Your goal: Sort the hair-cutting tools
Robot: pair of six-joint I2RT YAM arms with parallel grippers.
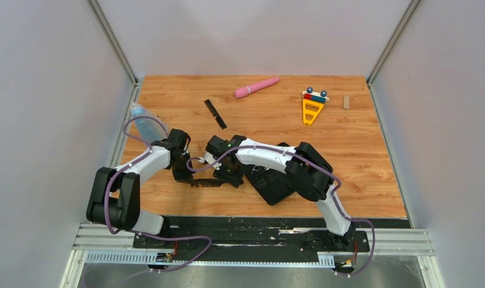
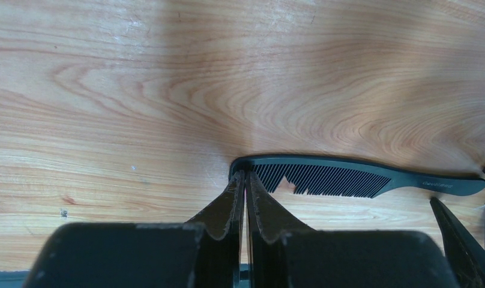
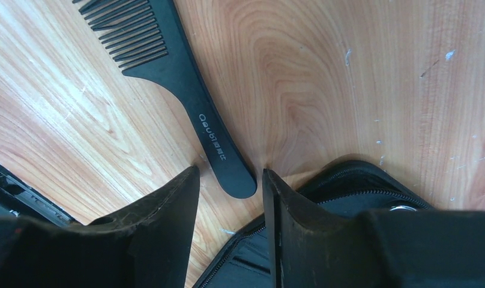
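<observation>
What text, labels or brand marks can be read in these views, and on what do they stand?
Handled comb, handle print in the right wrist view: pale lettering, roughly "Qeub...", remainder not legible.
Same print in the left wrist view: too small to read.
Black case: pale mark, too small to read.
Nothing else shows text.

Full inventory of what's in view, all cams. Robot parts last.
handled comb: 1, black, flat on the table between the two arms
plain comb: 1, black, mid table, farther back
wand: 1, pink, far edge
toy: 1, yellow with red and blue, far right
block: 1, tan, right of the toy
bottle: 1, clear plastic, left edge
zip case: 1, black, partly under the right arm
table: 1, wood
left arm: white and black, jaws shut at the handled comb's toothed end
right arm: white and black, jaws open either side of its handle tip
</observation>
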